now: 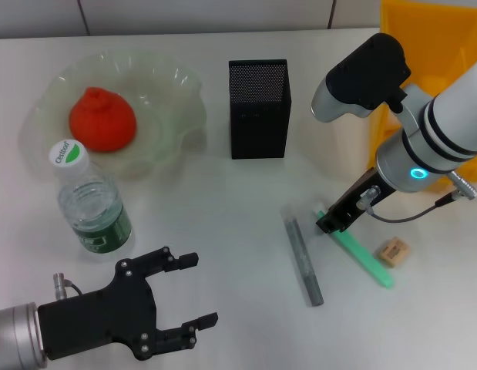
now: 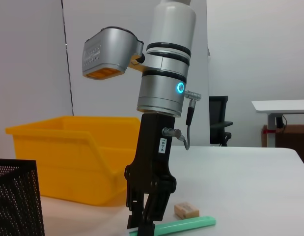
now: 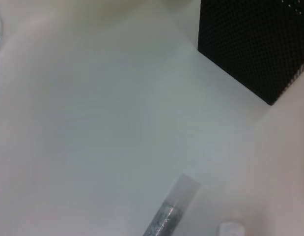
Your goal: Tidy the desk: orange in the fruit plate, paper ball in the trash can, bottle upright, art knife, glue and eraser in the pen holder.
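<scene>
Now, low on the right of the counter (image 1: 223,216): the right gripper (image 1: 333,221), set down over the far end of a green stick (image 1: 365,258). Cannot tell whether the jaws hold it or only stand around it. Just beside the stick, on its right, the eraser (image 1: 393,251), lying flat. On the other side, near but apart, a grey stick (image 1: 304,262). Behind these, the pen holder (image 1: 259,108) upright in the middle, and the trash can (image 1: 411,23) at the far right corner. At the far left, the orange (image 1: 102,119) inside the fruit plate (image 1: 180,85). Before the plate, the bottle (image 1: 90,202), upright with its cap on. At the near left, the left gripper (image 1: 199,289), jaws wide and holding nothing.
</scene>
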`<state>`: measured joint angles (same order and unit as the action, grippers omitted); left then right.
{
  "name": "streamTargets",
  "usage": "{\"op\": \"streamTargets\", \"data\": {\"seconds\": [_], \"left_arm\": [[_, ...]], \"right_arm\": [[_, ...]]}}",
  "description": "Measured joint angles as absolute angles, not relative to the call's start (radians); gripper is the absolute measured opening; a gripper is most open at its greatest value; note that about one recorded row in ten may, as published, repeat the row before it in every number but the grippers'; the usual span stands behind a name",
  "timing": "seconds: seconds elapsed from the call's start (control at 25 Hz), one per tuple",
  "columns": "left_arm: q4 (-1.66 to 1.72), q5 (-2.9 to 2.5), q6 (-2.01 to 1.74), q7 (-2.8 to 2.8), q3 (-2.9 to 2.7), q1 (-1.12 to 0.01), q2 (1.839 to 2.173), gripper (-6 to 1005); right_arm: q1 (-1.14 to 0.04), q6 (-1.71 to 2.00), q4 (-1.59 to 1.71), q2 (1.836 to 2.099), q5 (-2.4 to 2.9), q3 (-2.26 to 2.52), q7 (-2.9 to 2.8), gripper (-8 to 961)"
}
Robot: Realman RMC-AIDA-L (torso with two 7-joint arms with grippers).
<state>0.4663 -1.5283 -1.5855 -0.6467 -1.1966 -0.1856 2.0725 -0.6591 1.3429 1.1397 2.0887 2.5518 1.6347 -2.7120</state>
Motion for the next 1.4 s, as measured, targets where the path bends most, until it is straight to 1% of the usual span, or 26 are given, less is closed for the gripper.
{"op": "streamTargets", "data": {"seconds": [0.12, 0.64, 0.72, 0.84, 0.96, 1.0, 1.04, 1.12, 1.16, 1.2, 1.28, 1.32, 1.36, 1.4], "left_arm": [[0.466, -1.529, -1.586, -0.646, -1.196, -0.186, 2.072, 775], [0.466, -1.529, -1.585, -0.646, -1.196, -0.189, 2.072, 775], [0.466, -1.530, -1.587, -0.646, -1.197, -0.189, 2.072, 775], [0.466, -1.530, -1.591, -0.646, -1.206, -0.189, 2.072, 775], [0.466, -1.531, -1.594, -0.646, -1.228, -0.189, 2.071, 775], [0.466, -1.531, -1.594, -0.646, -1.228, -0.189, 2.071, 776], [0.466, -1.531, -1.594, -0.646, -1.231, -0.189, 2.071, 776], [0.466, -1.531, -1.592, -0.646, -1.233, -0.189, 2.071, 776], [0.466, -1.531, -1.589, -0.646, -1.233, -0.189, 2.071, 776], [0.466, -1.531, -1.589, -0.646, -1.233, -0.189, 2.071, 776], [0.466, -1.531, -1.589, -0.646, -1.233, -0.190, 2.071, 776], [0.466, -1.531, -1.589, -0.646, -1.233, -0.190, 2.071, 776], [0.466, -1.531, -1.588, -0.646, -1.233, -0.190, 2.071, 776], [0.466, -1.531, -1.588, -0.646, -1.233, -0.190, 2.071, 776]], "right_arm": [[-0.660, 1.345, 1.140, 2.089, 2.551, 1.635, -2.712, 282], [-0.652, 1.348, 1.159, 2.089, 2.538, 1.626, -2.712, 179], [-0.641, 1.354, 1.190, 2.086, 2.522, 1.616, -2.712, 182], [-0.607, 1.382, 1.288, 2.084, 2.510, 1.552, -2.709, 187], [-0.530, 1.398, 1.479, 2.084, 2.473, 1.449, -2.689, 191], [-0.530, 1.398, 1.479, 2.084, 2.473, 1.449, -2.689, 193], [-0.506, 1.394, 1.527, 2.084, 2.440, 1.414, -2.671, 194], [-0.461, 1.380, 1.593, 2.086, 2.331, 1.338, -2.607, 197], [-0.416, 1.340, 1.611, 2.087, 2.150, 1.264, -2.487, 199], [-0.416, 1.340, 1.611, 2.087, 2.150, 1.264, -2.487, 200], [-0.353, 1.218, 1.560, 2.087, 1.867, 1.224, -2.229, 203], [-0.353, 1.218, 1.560, 2.087, 1.867, 1.224, -2.229, 205], [-0.328, 1.141, 1.470, 2.087, 1.678, 1.227, -2.013, 206], [-0.328, 1.141, 1.470, 2.087, 1.678, 1.227, -2.013, 208]]}}
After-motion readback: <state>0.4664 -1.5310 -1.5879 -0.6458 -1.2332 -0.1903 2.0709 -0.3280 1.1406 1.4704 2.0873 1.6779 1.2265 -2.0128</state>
